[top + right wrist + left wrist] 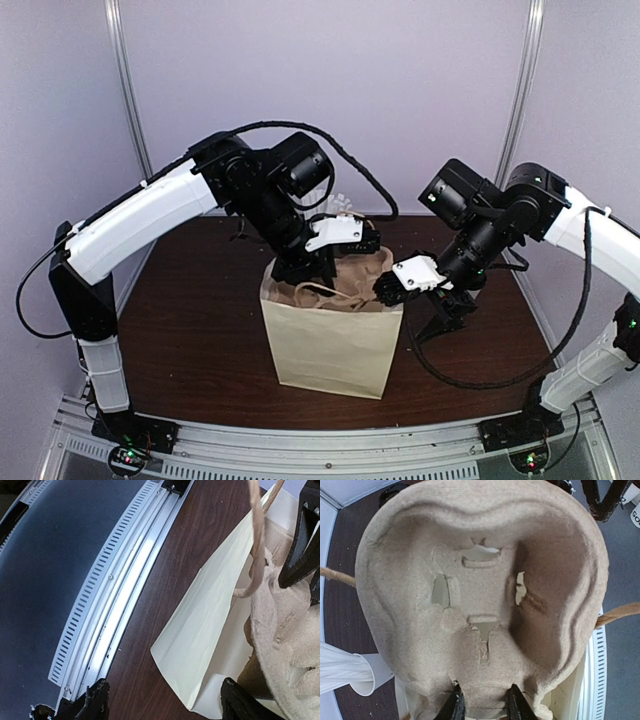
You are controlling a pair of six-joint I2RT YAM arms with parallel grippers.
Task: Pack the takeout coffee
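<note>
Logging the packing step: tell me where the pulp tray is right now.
Top view: the pulp tray is at the mouth of the paper bag at the centre of the table, gripped by the left hand.

The dark brown wooden table (190, 330) fills the lower half of the top view. A cream paper bag (330, 345) stands upright at its centre. In the left wrist view, a white cup (367, 675) of wrapped sticks sits at lower left, beside the bag.
</note>
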